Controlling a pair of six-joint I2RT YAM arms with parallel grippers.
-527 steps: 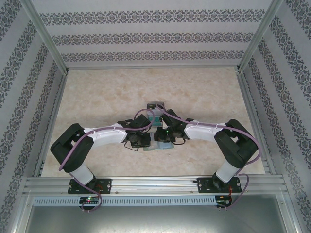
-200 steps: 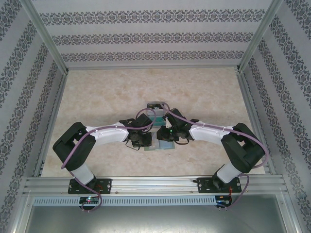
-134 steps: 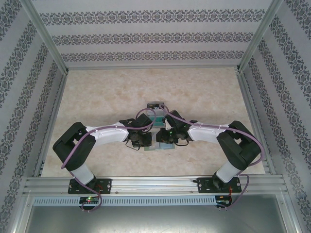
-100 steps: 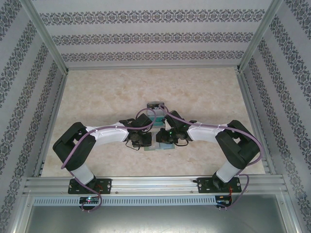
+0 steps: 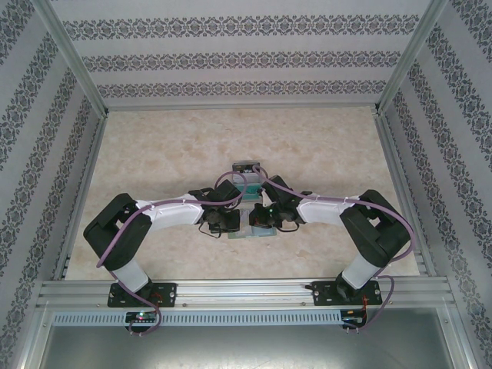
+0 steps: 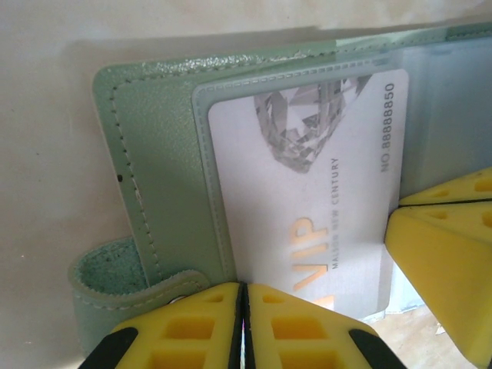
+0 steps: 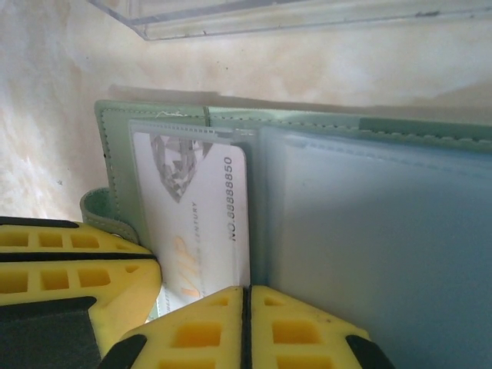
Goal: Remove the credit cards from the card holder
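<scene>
The grey-green card holder [image 6: 157, 165] lies open on the table, its side tab [image 6: 108, 273] at the lower left. A white VIP credit card [image 6: 307, 192] sits in the clear sleeve of its left panel [image 7: 192, 207]; pale blue-green sleeves [image 7: 369, 246] cover the right panel. My left gripper [image 6: 241, 296] is shut, its tips pressed down at the near edge of the left panel beside the tab. My right gripper [image 7: 246, 300] is shut too, its seam right at the card's inner edge. In the top view both wrists meet over the holder [image 5: 259, 233].
Just beyond the holder lies a clear plastic tray [image 7: 292, 17], which the top view shows as a dark and teal stack of cards [image 5: 246, 167]. Patterned walls and metal rails [image 5: 396, 177] fence in the marbled table [image 5: 169, 154], with open room at the back and sides.
My right gripper has closed its small gap and has barely shifted. The left arm has stayed put.
</scene>
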